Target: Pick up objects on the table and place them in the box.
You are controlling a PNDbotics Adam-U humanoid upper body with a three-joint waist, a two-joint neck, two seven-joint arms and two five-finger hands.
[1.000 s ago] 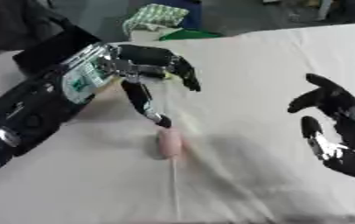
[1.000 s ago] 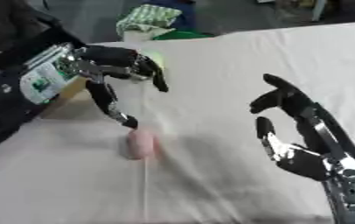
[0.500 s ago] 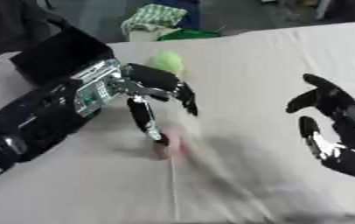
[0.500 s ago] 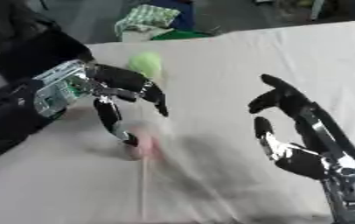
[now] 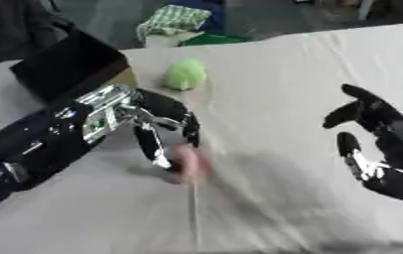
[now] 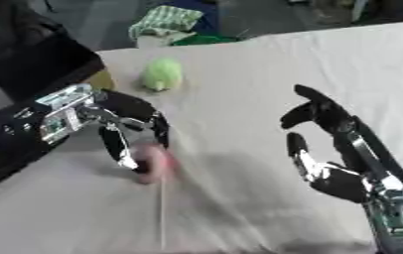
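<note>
Where the black box (image 5: 66, 62) sits at the table's (image 5: 274, 74) far left, left hand (image 5: 157, 124) curls down around a blurred pink object (image 5: 187, 161) on the cloth. Green object (image 5: 185, 74) lies beyond. Right hand (image 5: 383, 149) idle, fingers relaxed, holding nothing.

The left hand (image 5: 157, 130) now reaches down around the small pink cylinder-shaped object (image 5: 187, 161), fingers curling beside it, where a second ago they hovered above. The object itself looks blurred.
</note>
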